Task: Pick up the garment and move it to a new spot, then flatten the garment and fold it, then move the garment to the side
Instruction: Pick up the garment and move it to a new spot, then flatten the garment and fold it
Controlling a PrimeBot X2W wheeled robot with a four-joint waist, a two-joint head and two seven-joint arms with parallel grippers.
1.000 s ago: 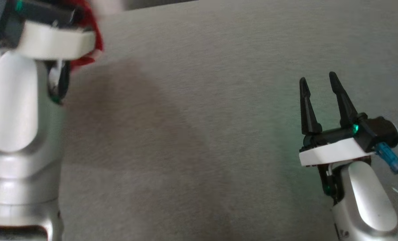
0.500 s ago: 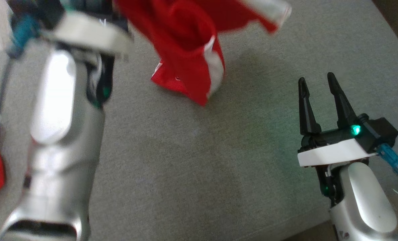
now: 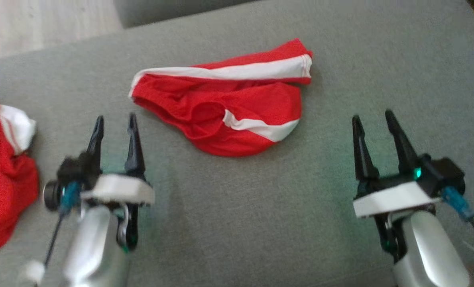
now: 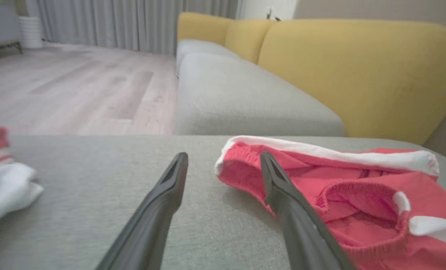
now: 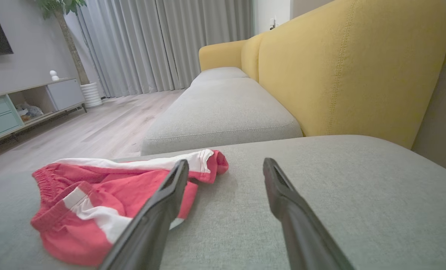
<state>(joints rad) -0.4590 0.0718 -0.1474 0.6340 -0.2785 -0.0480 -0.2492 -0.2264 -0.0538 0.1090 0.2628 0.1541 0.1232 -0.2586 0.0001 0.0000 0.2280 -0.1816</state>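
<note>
Closest to me, along the near edge of the grey seat cushion [image 3: 237,231], both claws hover with nothing in them. My left gripper [image 3: 115,117] has its two dark fingers spread, with bare upholstery between them. In the left wrist view one finger crosses in front of the garment's elastic hem. From the head camera the tips sit short of the cloth, so I judge it is not touching. My right gripper [image 3: 372,115] is spread just as wide toward the near right corner, apart from everything.

The garment [image 3: 229,119], red shorts with white stripes, lies between the two claws and farther out, mid-cushion toward the far edge. It is bunched: one leg opening gapes and the striped side is doubled over the rest.

I take the move to a new spot as done and flattening as the step in hand. I'd pinch a single layer at the left end with one claw and the striped right end with the other. Then I'd draw them apart low over the cushion, clear of the other red pile [image 3: 1,191] at the left edge.

Beyond the far edge are pale floor [image 3: 41,24] and a yellow backrest [image 5: 350,67].
</note>
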